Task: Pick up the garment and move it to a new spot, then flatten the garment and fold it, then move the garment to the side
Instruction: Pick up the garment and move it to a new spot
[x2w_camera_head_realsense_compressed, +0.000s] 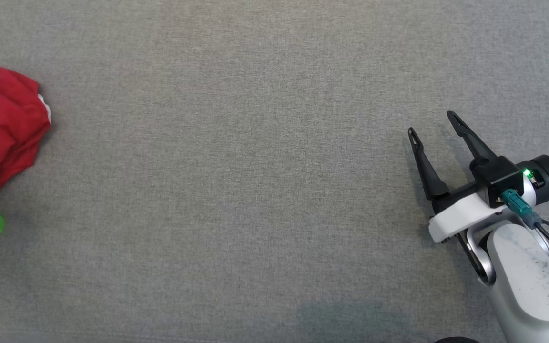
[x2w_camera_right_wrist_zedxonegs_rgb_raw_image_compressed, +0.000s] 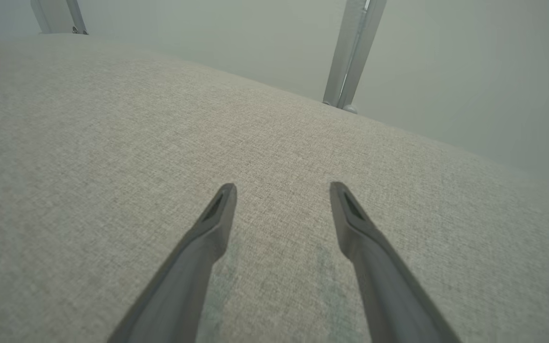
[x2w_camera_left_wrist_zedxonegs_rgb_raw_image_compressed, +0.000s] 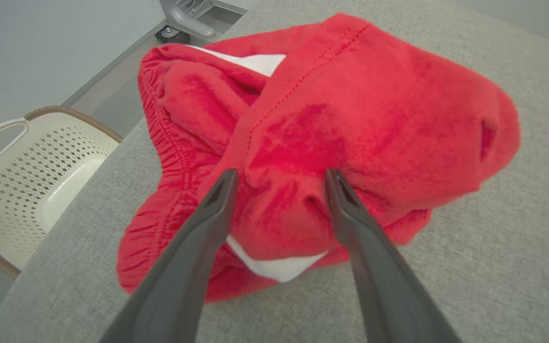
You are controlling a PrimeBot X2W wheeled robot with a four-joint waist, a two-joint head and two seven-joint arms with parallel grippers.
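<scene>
**Left gripper point(x2w_camera_left_wrist_zedxonegs_rgb_raw_image_compressed: 281, 176) set on the bunched garment point(x2w_camera_head_realsense_compressed: 5, 119); grasp not yet made.**
The red garment lies crumpled at the far left of the grey table point(x2w_camera_head_realsense_compressed: 255, 190), close to its edge, and a cream basket point(x2w_camera_left_wrist_zedxonegs_rgb_raw_image_compressed: 31, 166) stands on the floor past that edge. The left gripper's fingers are apart, with the tips against a raised fold of cloth that sits between them; nothing is clamped. The right gripper point(x2w_camera_head_realsense_compressed: 432, 123) hangs over bare table at the right, fingers spread wide, well apart from the garment. Risks:
- Closing on the top layer alone may lift one fold while the rest trails or slips free.
- A drag toward the near edge may tip the bundle off the table.
- Tips driven too deep may snag the table cover.
</scene>
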